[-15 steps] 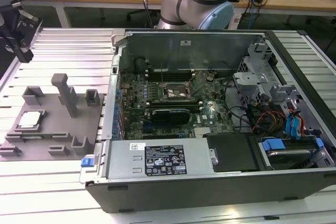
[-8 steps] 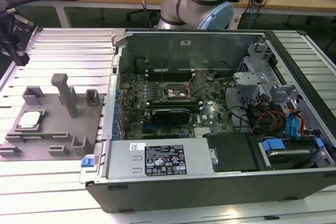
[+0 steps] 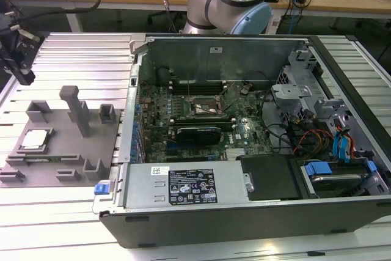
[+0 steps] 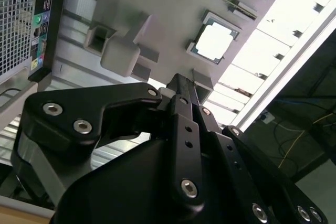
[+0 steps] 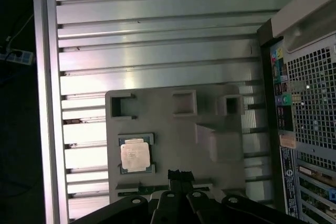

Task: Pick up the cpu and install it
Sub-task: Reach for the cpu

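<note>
Over at the exterior view's left edge, the gripper [image 3: 24,75] hangs above the ribbed metal worktop [image 3: 79,53], touching nothing. In the second wrist view its fingers [image 4: 181,103] are drawn in narrow, tip against tip, with nothing held between them. In the exterior view the cpu [image 3: 35,139] lies at about 6 o'clock from the gripper and apart from it. It sits flat, silvery top up, in a square recess on the 9 o'clock side of the grey tray [image 3: 61,148]. A tall post [image 3: 76,111] stands toward the tray's 12 o'clock. Just beside the tray at 3 o'clock lies the open computer case [image 3: 244,218], and the socket [image 3: 208,107] is near the middle of its board
</note>
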`<move>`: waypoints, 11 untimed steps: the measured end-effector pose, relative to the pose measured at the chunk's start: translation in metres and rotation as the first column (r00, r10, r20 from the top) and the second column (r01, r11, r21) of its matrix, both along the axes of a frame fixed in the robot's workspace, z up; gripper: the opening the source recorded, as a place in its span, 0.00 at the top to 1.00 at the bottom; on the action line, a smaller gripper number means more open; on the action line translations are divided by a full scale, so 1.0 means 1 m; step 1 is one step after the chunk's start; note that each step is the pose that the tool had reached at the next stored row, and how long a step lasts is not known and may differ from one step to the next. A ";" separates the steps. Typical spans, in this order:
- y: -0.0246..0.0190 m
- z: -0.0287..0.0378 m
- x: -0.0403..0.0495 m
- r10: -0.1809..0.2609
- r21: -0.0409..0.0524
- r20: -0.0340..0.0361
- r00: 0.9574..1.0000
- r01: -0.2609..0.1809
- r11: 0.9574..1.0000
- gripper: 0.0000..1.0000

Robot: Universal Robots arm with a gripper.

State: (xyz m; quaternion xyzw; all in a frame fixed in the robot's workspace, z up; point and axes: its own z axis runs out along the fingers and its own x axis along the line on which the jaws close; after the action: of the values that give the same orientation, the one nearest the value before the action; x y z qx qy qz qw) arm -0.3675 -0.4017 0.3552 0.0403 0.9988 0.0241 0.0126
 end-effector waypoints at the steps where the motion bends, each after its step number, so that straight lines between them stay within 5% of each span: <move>1: -0.0004 -0.0017 -0.0005 0.000 0.000 0.000 1.000 0.000 1.000 0.89; 11: -0.0034 -0.0244 -0.0079 0.000 0.000 0.000 1.000 0.000 1.000 0.89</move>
State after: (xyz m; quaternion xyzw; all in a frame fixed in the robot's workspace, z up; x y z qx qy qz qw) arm -0.3754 -0.4051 0.3308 0.0402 0.9988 0.0241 0.0126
